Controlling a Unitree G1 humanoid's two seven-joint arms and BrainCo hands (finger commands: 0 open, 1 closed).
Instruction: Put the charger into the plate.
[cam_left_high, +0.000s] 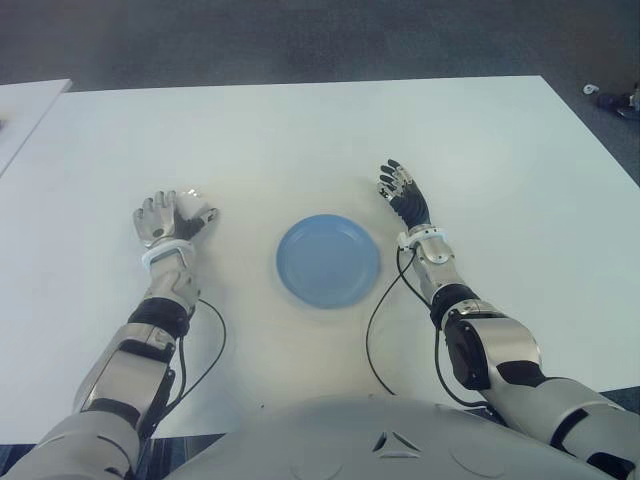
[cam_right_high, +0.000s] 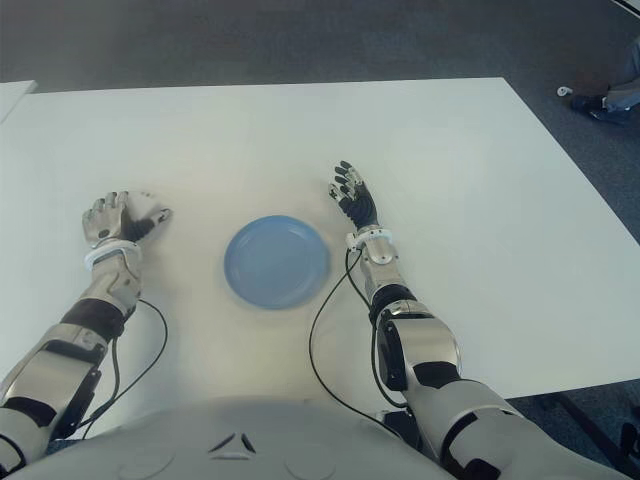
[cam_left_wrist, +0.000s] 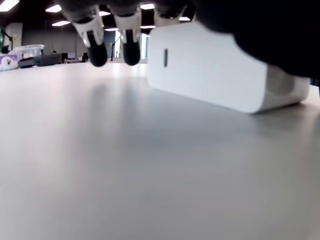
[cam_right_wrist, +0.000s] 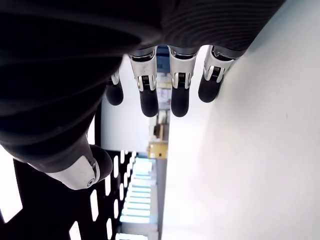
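The charger (cam_left_wrist: 225, 70), a white block, lies on the tabletop (cam_left_high: 300, 140) between the left hand's thumb and forefinger. In the left wrist view the block sits to the thumb side of the palm with two fingertips (cam_left_wrist: 97, 55) hanging just beyond its far end, short of the surface. Whether palm or thumb already touches the block cannot be told; no closed grip is visible, and the fingers read as spread open beside it, not clamped.

Judgement on the step in hand: the grasp is not yet made. The fingers should close across the block's long sides, thumb opposing, with the hold confirmed before any lift. A smooth white casing may slip, so a firm wrap is advised. The blue plate (cam_left_high: 328, 260) lies to the inner side of this hand, well apart, empty; the carry should clear its rim before release.

The right hand (cam_left_high: 402, 192) shows beyond the plate's opposite side, fingers extended and holding nothing.

Obscured: in the eye views the charger shows only in the gap between the left thumb and forefinger. Any prongs or cable cannot be made out.
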